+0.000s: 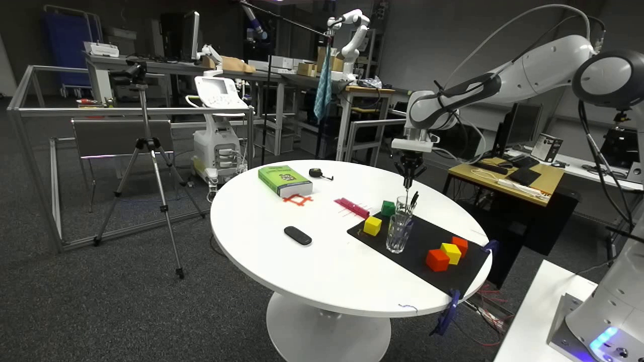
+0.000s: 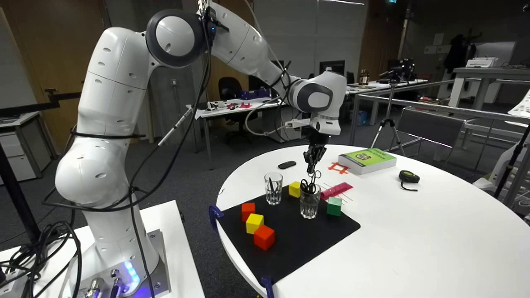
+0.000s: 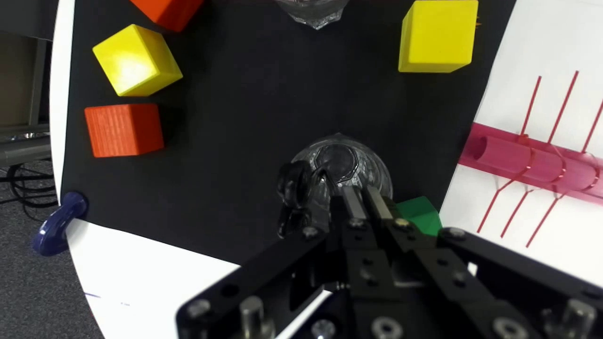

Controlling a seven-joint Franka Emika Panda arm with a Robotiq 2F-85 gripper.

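My gripper points down over a clear glass on the black mat. Its fingers look shut on a thin metal tool, which drops from the fingertips towards the glass and shows a ring handle in an exterior view. In the wrist view my gripper covers part of this glass, and black scissor handles stick out beside the fingers. The tool's lower end cannot be made out. Close by sits a green cube. A second glass holds a dark pen-like item.
A yellow cube and a row of red and yellow cubes sit on the mat. Around it on the white table are a magenta tube, green book, tape measure, and black remote. Blue clamps grip the edge.
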